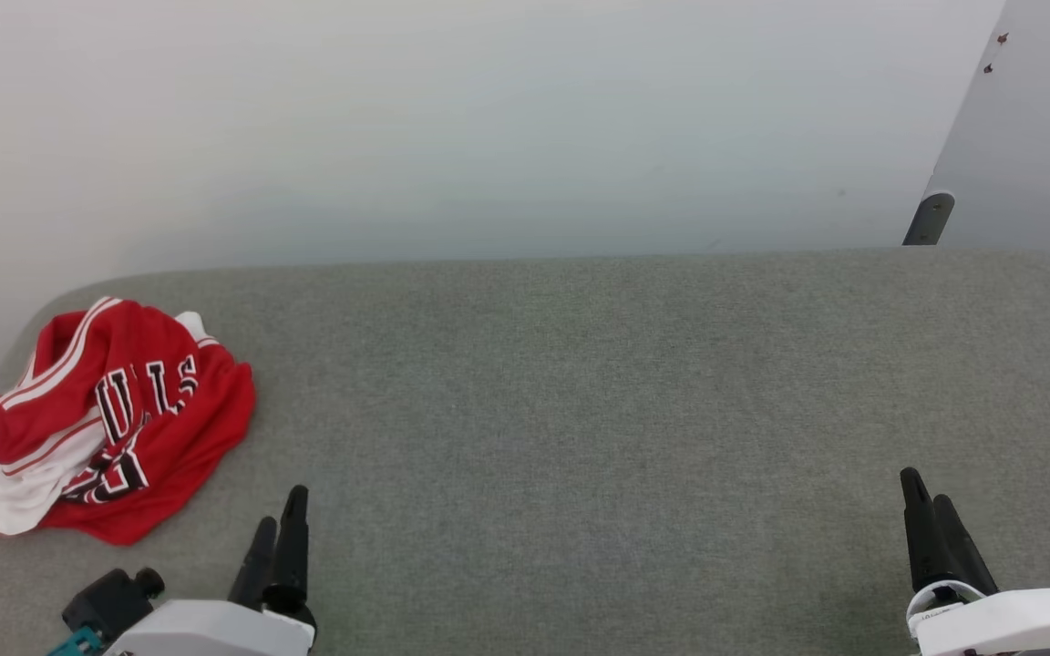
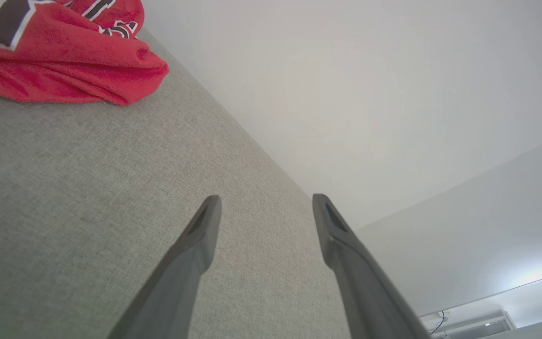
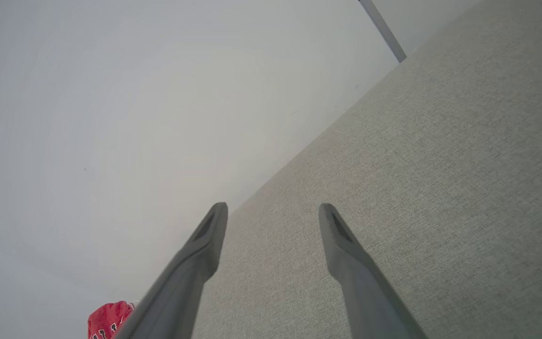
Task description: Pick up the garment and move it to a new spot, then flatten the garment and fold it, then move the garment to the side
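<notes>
Garment: the garment (image 1: 115, 419) lies crumpled in a heap at the far left of the grey fabric-covered surface (image 1: 580, 410), close to its rounded left corner. The red body is uppermost, a white sleeve and striped trim are bunched on the left, and the black lettering is partly folded under.
Task status: judged to be at the first step, as the garment is not lifted, flattened or folded.
Left gripper: the left gripper (image 1: 281, 508) hangs just beside the heap on its near right, not touching it. The jaws are spread wide with nothing between them.
Right gripper: the right gripper (image 1: 926, 488) is well apart from the garment, over bare surface at the lower right. The jaws are spread wide and empty.
Background: a pale wall (image 1: 488, 118) stands behind the surface.
Risk, partial pinch: closing on one loose layer or the sleeve would let the rest unroll and drag during the move.
Risk, edge: the heap sits near the left edge, so a push leftward could slide it off.
Risk, deep approach: fingertips driven too low could catch the surface covering along with the cloth.
Risk, orientation: the folded lettering hides which face is up, which could lead to flattening the wrong side.
</notes>
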Controlling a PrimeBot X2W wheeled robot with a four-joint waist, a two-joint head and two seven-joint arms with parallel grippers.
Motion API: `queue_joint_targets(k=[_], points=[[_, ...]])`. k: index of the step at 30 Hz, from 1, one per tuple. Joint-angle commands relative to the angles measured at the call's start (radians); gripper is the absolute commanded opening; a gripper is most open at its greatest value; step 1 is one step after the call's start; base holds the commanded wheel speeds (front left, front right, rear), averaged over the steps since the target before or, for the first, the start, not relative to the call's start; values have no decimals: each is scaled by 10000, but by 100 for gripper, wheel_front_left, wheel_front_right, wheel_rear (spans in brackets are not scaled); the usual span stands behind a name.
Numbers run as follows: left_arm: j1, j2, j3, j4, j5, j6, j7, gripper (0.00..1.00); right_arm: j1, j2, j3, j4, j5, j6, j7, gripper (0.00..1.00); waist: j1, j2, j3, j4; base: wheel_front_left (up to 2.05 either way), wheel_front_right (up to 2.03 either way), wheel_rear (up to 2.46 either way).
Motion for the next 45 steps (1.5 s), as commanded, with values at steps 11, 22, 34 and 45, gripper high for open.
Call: queue_joint_targets(k=[11,22,34,45], points=[[75,-168,493,-475,2889,-227,-380,100,34,28,-107,-281,-2065,5,-375,100,-1,0,-95,-47,0,0,0],[211,-273,756,-652,4779,-488,-674,100,121,45,-148,-363,-3410,6,-662,100,-1,0,-230,-103,0,0,0],[353,-201,793,-703,6067,-602,-946,100,263,7,-241,-511,-4608,7,-911,100,-1,0,-400,-143,0,0,0],[473,-92,716,-856,7055,-615,-1185,100,406,-12,-295,-647,-5641,7,-1100,100,-1,0,-546,-176,0,0,0]])
